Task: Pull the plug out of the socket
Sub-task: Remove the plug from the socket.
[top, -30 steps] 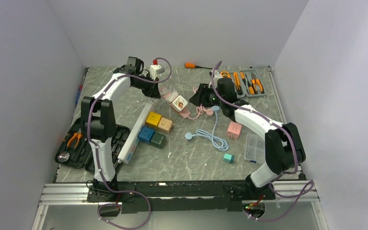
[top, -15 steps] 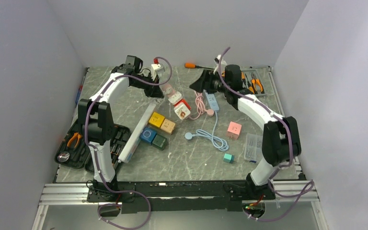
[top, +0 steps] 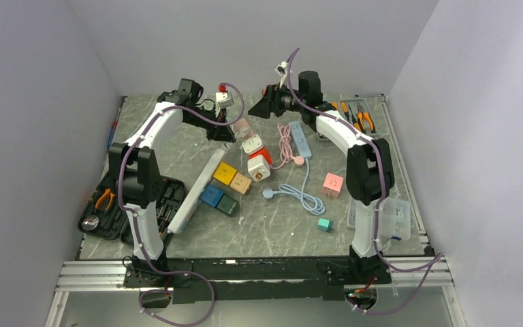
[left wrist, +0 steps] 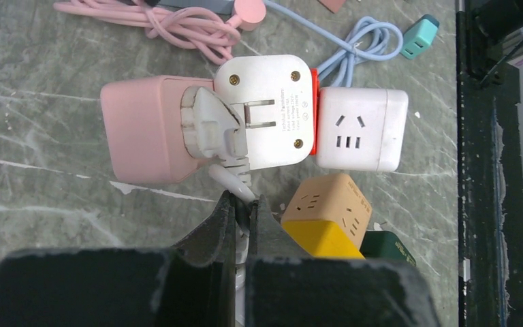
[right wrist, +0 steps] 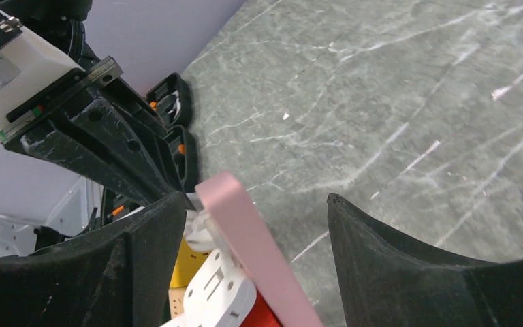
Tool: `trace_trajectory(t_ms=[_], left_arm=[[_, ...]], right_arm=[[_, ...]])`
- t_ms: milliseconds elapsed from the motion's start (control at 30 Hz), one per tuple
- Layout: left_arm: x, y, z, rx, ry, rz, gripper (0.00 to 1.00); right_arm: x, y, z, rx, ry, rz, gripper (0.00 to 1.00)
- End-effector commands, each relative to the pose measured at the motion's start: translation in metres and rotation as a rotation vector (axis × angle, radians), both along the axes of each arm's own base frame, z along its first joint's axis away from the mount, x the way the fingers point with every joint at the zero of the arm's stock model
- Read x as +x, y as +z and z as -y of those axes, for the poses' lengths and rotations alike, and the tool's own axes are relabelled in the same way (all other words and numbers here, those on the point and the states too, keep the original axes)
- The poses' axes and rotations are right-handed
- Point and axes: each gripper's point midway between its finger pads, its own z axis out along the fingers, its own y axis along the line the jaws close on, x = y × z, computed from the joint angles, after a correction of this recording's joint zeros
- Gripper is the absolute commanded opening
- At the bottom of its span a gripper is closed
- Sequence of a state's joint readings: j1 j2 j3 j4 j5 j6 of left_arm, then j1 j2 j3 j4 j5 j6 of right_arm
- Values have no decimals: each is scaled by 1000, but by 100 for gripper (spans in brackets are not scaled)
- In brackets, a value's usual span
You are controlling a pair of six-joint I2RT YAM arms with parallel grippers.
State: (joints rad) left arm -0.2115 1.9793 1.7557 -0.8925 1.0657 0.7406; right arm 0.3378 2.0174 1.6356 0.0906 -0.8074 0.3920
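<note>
The right end effector [top: 267,109] has backed toward the far edge, jaws wide. The left end effector [left wrist: 242,204] pinches the cord [left wrist: 230,178]; plug [left wrist: 208,126] seems seated, pink socket [left wrist: 143,136] unbraced.

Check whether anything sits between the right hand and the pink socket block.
Nothing visible does. The right hand is open, and the pink socket block shows straight between its fingers with no object in front of it. The left hand is on the block's other side, shut on the plug cord.
</note>
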Motion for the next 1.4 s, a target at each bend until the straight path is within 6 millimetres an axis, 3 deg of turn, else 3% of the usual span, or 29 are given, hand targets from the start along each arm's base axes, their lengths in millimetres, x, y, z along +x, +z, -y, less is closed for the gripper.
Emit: trace_trajectory(t_ms=[0, 200, 533, 633, 833, 1033, 1067, 1200, 1367], left_arm=[[-14, 65, 15, -160, -93, 97, 0], [-8, 66, 16, -165, -80, 99, 0], [-9, 66, 17, -163, -75, 94, 0], [-9, 66, 17, -163, -76, 95, 0], [-11, 61, 17, -163, -82, 85, 0], [-9, 52, 18, -157, -81, 59, 0], [-10, 50, 18, -154, -81, 50, 6], [-12, 42, 20, -149, -80, 30, 45], [-3, 37, 21, -149, -43, 62, 66]], right_arm=[[-11, 16, -20, 21, 172, 65, 77], [-31, -8, -48, -43, 266, 69, 77], [-41, -18, -61, -27, 295, 58, 71], [-42, -24, -67, -36, 311, 47, 60], [-43, -29, -66, -41, 315, 32, 27], [-47, -22, -66, -37, 319, 44, 0], [-47, -19, -65, -36, 318, 45, 0], [-53, -9, -63, -25, 322, 60, 0], [-64, 2, -62, -24, 331, 86, 0]])
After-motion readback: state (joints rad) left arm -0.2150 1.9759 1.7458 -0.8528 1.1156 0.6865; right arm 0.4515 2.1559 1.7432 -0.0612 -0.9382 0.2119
